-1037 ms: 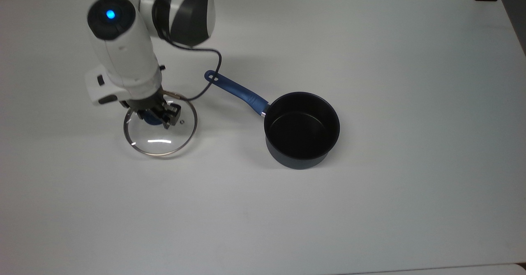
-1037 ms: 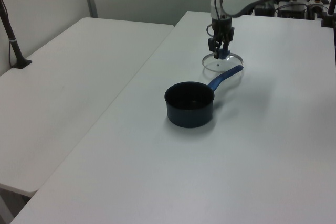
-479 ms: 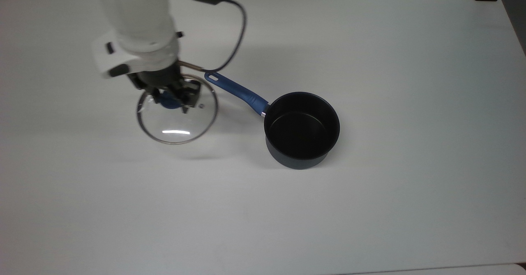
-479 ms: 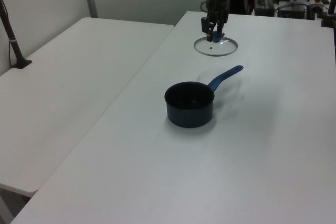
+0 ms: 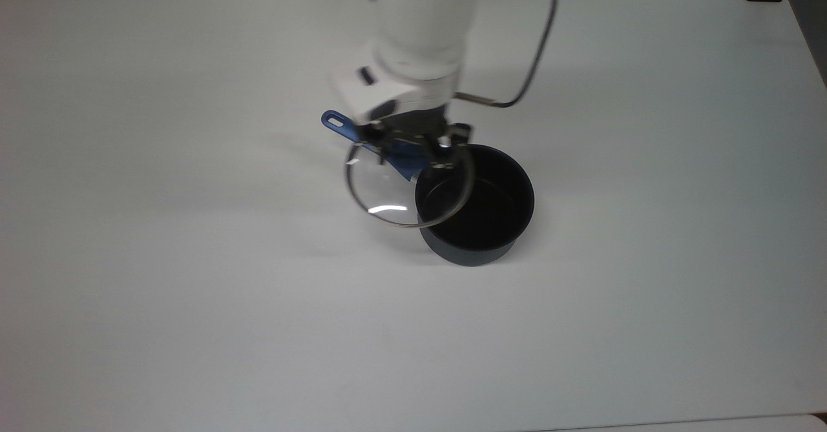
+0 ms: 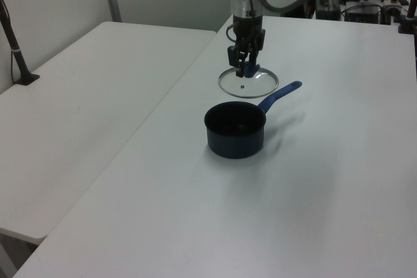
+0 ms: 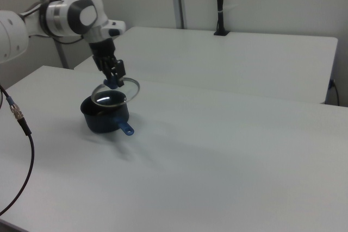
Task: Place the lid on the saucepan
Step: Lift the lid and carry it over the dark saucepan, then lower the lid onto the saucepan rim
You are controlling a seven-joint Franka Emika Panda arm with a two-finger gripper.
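Pinching the blue knob of the lid, the gripper holds it up in the air in the top view. The glass circle hangs over the pan's handle and over the top view's left edge of the saucepan. The pan sits on the white table. Its long blue handle points to the top view's upper left, with the little hole at the far end.

In the left view, the gripper hangs straight down and the lid lies nearly flat, just behind the saucepan. The handle points to the left view's upper right.

In the right view, the gripper holds the lid just above the saucepan. The handle points to the right view's lower right.
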